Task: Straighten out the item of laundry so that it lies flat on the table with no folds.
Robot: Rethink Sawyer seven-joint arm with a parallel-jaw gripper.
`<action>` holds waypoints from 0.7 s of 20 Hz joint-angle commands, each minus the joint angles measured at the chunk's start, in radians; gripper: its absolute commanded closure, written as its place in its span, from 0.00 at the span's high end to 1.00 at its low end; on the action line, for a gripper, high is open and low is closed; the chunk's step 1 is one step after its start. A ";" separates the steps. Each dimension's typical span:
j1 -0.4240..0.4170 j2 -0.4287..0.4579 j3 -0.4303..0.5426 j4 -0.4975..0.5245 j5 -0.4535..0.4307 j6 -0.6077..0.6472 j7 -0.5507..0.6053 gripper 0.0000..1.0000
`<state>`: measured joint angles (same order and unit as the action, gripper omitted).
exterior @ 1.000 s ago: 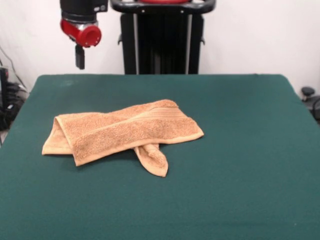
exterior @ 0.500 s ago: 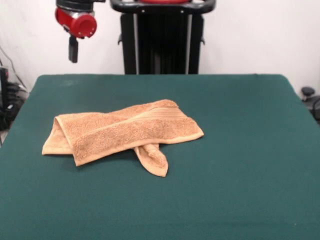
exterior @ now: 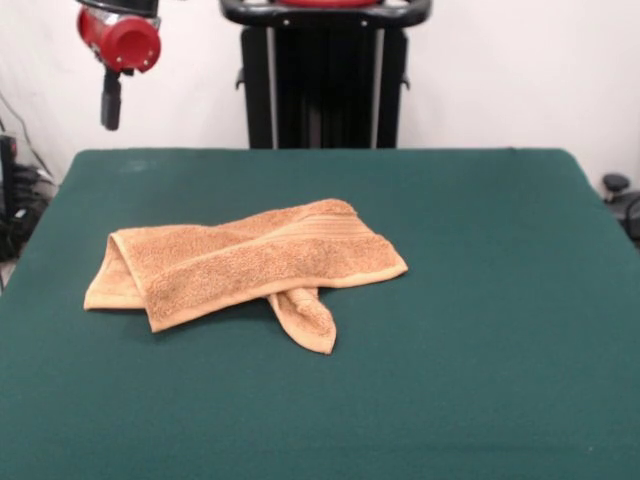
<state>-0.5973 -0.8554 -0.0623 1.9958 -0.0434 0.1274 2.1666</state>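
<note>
The item of laundry [exterior: 240,265] is an orange-tan terry towel lying left of the middle of the dark green table [exterior: 480,300]. It is folded over itself lengthwise into a thick band, with a ribbed strip showing near its right end. A twisted corner [exterior: 308,322] pokes out from under its near edge. My gripper [exterior: 110,108] hangs high at the upper left, beyond the table's far left corner and well away from the towel. It holds nothing that I can see.
The black pedestal [exterior: 325,80] stands behind the table's far edge. Cables and dark gear [exterior: 15,200] sit off the table's left side, and a small black object [exterior: 616,185] lies off its right side.
The gripper has drifted left and slightly up, away from the pedestal. The towel has not moved.
</note>
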 commanded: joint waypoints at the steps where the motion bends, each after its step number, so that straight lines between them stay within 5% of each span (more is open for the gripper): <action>1: 0.086 0.106 0.039 -0.108 0.094 0.085 0.167 0.00; 14: 0.247 0.220 -0.072 -0.294 0.195 0.245 0.174 0.00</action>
<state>-0.4055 -0.7320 -0.1331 1.7948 0.0836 0.1973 2.1666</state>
